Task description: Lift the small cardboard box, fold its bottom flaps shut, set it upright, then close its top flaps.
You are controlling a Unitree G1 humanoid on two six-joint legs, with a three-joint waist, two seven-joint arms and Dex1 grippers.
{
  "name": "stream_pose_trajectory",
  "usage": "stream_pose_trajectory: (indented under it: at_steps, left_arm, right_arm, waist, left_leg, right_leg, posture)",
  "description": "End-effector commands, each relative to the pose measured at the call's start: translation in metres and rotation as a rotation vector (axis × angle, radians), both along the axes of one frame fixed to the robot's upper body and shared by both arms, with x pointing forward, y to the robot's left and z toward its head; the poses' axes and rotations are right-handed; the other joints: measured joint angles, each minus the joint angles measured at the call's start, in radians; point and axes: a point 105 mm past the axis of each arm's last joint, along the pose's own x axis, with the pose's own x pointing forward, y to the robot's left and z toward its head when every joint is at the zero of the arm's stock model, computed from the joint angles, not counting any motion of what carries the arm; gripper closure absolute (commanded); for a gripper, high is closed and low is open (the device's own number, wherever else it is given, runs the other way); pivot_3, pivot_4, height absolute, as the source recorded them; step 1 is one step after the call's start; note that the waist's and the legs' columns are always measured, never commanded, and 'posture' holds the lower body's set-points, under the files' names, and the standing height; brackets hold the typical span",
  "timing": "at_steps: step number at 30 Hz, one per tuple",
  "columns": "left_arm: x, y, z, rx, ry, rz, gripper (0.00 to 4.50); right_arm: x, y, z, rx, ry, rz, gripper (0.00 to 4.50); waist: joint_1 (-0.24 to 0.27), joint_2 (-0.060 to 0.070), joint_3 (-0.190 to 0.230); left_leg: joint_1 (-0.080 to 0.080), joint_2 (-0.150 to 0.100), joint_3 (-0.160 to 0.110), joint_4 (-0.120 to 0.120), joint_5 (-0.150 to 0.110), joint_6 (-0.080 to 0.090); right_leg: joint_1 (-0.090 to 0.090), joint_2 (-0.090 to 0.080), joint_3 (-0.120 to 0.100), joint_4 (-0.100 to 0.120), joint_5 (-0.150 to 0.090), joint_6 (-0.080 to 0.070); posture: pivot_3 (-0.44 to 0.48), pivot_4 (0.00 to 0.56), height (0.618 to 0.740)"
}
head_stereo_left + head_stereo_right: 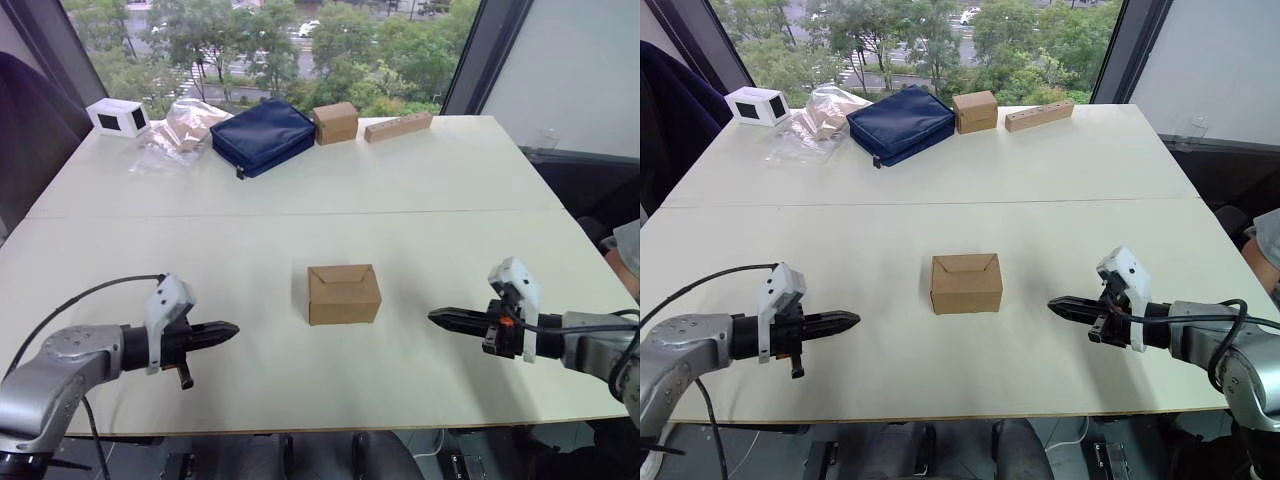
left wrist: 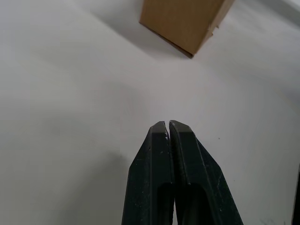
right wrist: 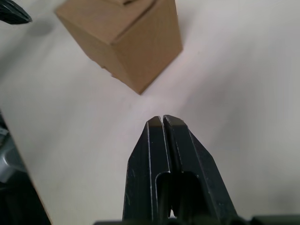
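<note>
Both tools, left tool [image 1: 228,329] and right tool [image 1: 438,316], are hovering pinched shut and empty, flanking the small cardboard box [image 1: 344,294] sitting mid-frame on the table [image 1: 450,200], top flaps [image 1: 341,273] folded over. Closed tips risk shoving it sideways. The navy pouch [image 1: 263,134] and another brown box [image 1: 335,122] are lying upper centre, obstructing nothing.

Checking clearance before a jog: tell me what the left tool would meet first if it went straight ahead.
Probably the small cardboard box: the shut left tool points across bare table roughly toward it, though it may pass just by its near side.
</note>
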Motion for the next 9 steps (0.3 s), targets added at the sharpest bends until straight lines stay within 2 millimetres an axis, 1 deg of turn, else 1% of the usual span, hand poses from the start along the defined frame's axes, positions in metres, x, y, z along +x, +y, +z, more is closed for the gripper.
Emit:
stream_pose_trajectory:
  at_steps: [1,7,9]
  left_arm:
    - [0.0026,-0.0034,0.0034,-0.005,-0.036,0.001,4.42]
    - [0.0063,-0.0014,0.003,-0.017,-0.021,0.009,4.42]
    - [0.0038,-0.0009,0.0018,-0.032,0.009,0.001,4.42]
  right_arm:
    - [0.0014,-0.0038,0.0,-0.034,-0.034,-0.006,4.5]
    - [-0.0004,-0.0028,-0.0058,-0.038,-0.028,0.003,4.5]
    - [0.0002,-0.0029,-0.006,-0.038,-0.031,0.001,4.5]
  waist:
    - [-0.001,0.0,0.0]
    - [-0.001,0.0,0.0]
    - [-0.001,0.0,0.0]
  left_leg:
    - [0.0,0.0,0.0,0.0,0.0,0.0]
    - [0.0,0.0,0.0,0.0,0.0,0.0]
    - [0.0,0.0,0.0,0.0,0.0,0.0]
  right_leg:
    - [0.0,0.0,0.0,0.0,0.0,0.0]
    - [0.0,0.0,0.0,0.0,0.0,0.0]
    - [0.0,0.0,0.0,0.0,0.0,0.0]
  posture:
    - [0.0,0.15,0.74]
    - [0.0,0.15,0.74]
    - [0.0,0.15,0.74]
